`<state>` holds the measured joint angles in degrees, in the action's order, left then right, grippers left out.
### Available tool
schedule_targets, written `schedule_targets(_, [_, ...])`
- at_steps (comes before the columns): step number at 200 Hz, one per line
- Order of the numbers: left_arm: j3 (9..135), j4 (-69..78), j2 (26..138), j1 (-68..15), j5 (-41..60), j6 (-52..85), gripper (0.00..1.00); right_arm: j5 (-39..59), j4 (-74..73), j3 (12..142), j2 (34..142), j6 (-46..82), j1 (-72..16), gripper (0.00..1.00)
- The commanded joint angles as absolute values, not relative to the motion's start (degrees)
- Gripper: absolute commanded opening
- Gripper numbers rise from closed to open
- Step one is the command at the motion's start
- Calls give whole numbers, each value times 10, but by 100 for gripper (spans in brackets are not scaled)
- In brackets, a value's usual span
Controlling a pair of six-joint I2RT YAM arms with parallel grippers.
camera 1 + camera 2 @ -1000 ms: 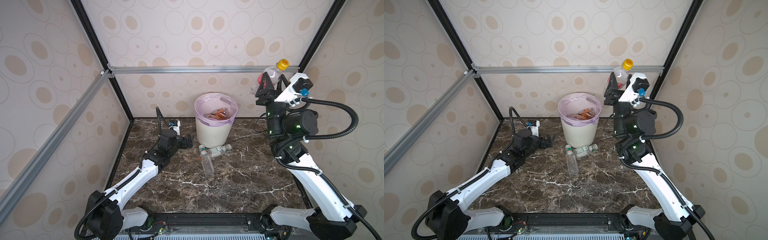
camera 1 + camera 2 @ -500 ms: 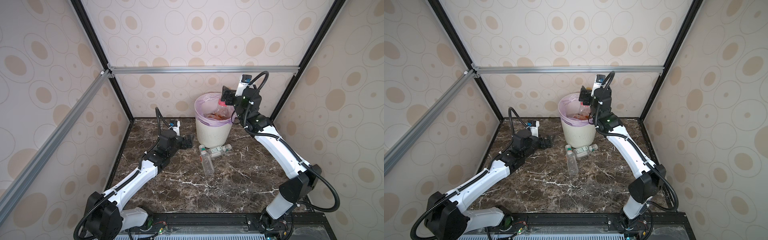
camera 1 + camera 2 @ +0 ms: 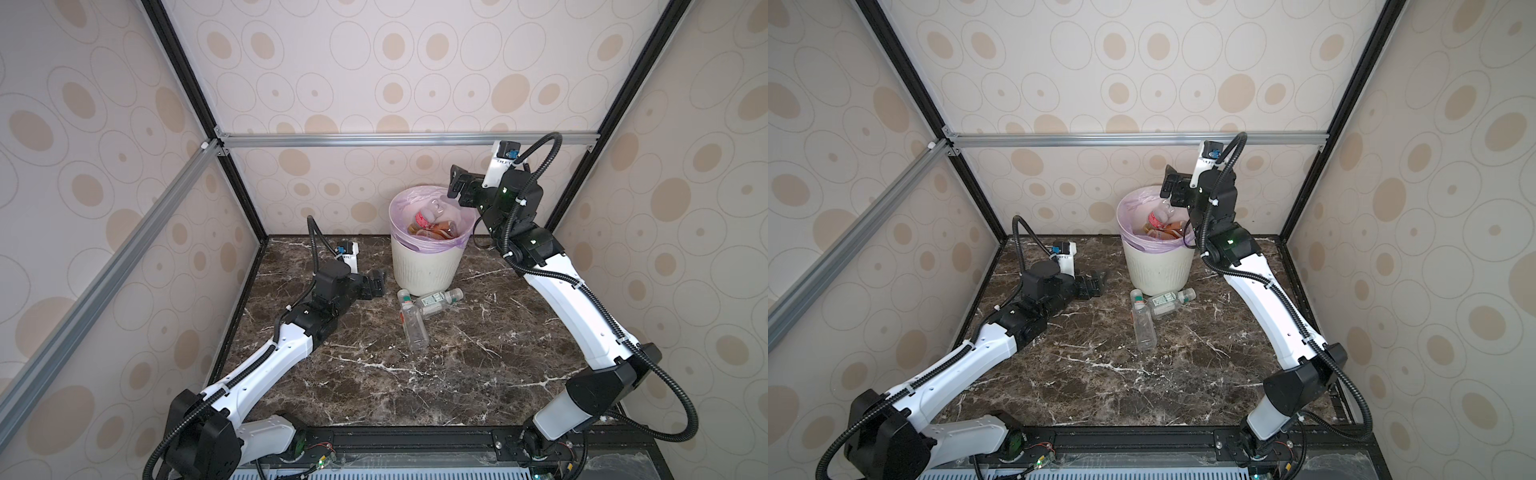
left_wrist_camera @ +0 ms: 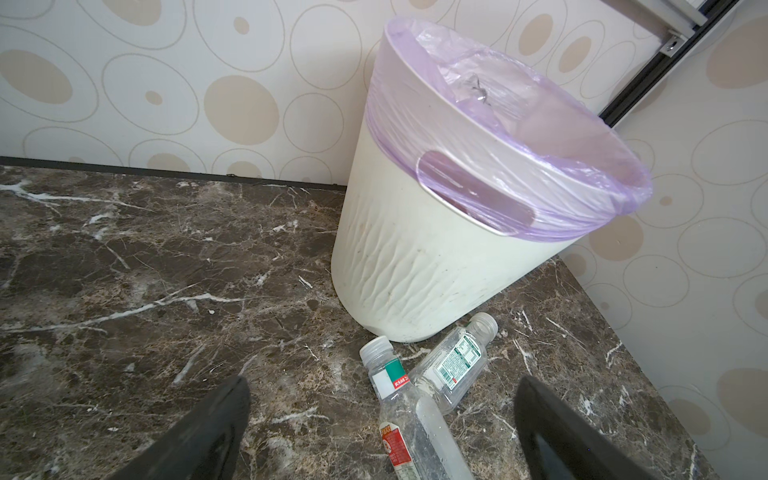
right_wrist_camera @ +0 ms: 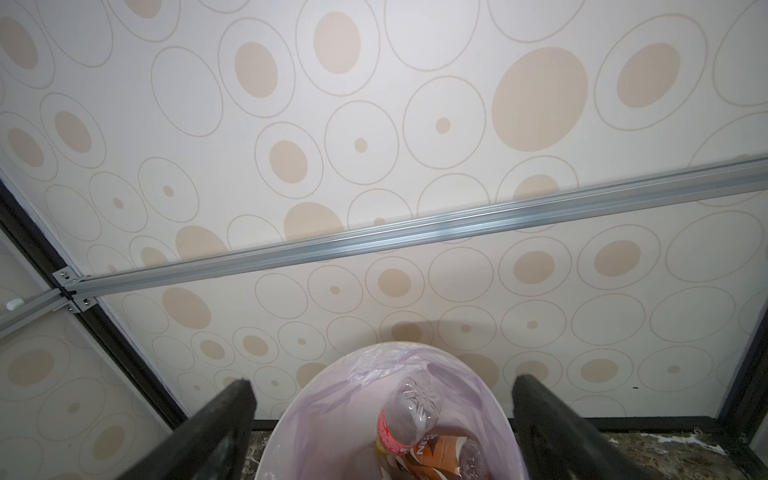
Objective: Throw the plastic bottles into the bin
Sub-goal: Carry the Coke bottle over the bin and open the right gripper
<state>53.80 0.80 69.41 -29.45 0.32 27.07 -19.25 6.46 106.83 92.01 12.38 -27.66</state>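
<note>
Left gripper (image 3: 376, 283), jaws spread wide, empty, is nearer. Long clear red-labelled plastic bottle (image 3: 412, 322) lies at its 4 o'clock, axis 12–6, at 6 of the round off-white lilac-lined bin (image 3: 424, 266). Right gripper (image 3: 457, 185) gapes empty above it.

Bright, even, diffuse light; only soft shadows on the dark surface (image 3: 457, 374). Top views are sharp; wrist views stretch towards their edges.

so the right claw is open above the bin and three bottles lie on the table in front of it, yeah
Not three: two bottles lie on the table in front of the bin, as both top views show. The right claw is open above the bin.
</note>
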Motion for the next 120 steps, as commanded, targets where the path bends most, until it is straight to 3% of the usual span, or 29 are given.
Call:
schedule_targets(1, [536,10,679,-299,0,261,99,-189,71,1081,913,129,-277,99])
schedule_targets(120, [549,-37,720,-299,21,305,99,-162,103,1000,852,113,-277,99])
